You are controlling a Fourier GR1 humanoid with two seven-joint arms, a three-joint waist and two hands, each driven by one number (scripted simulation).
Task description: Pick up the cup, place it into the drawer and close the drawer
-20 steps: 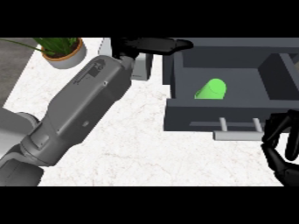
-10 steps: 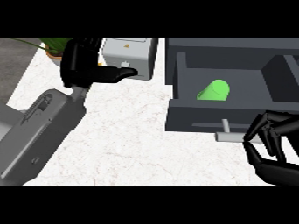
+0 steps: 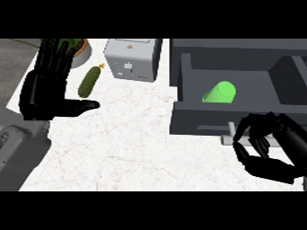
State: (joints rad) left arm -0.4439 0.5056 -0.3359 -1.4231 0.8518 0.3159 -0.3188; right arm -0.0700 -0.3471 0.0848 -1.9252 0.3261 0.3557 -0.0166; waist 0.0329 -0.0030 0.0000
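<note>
The green cup (image 3: 219, 93) lies on its side inside the open dark grey drawer (image 3: 203, 121) at the upper right. My right hand (image 3: 275, 150) is just below the drawer's front, fingers curled, its fingertips (image 3: 247, 128) next to the small handle (image 3: 229, 134); nothing shows inside its grasp. Over the counter's left side my left hand (image 3: 47, 90) is held open with fingers straight and pointing away and the thumb out to the right, well apart from the drawer.
A green cucumber (image 3: 89, 82) lies on the white marble counter (image 3: 129, 143) beside my left hand. A grey boxy appliance (image 3: 133, 58) stands at the back, left of the drawer. A potted plant (image 3: 76, 45) sits at the back left corner.
My left arm has drawn back from the drawer's back left corner to the counter's left side, uncovering the cucumber. My right hand has moved up and left towards the drawer's handle.
</note>
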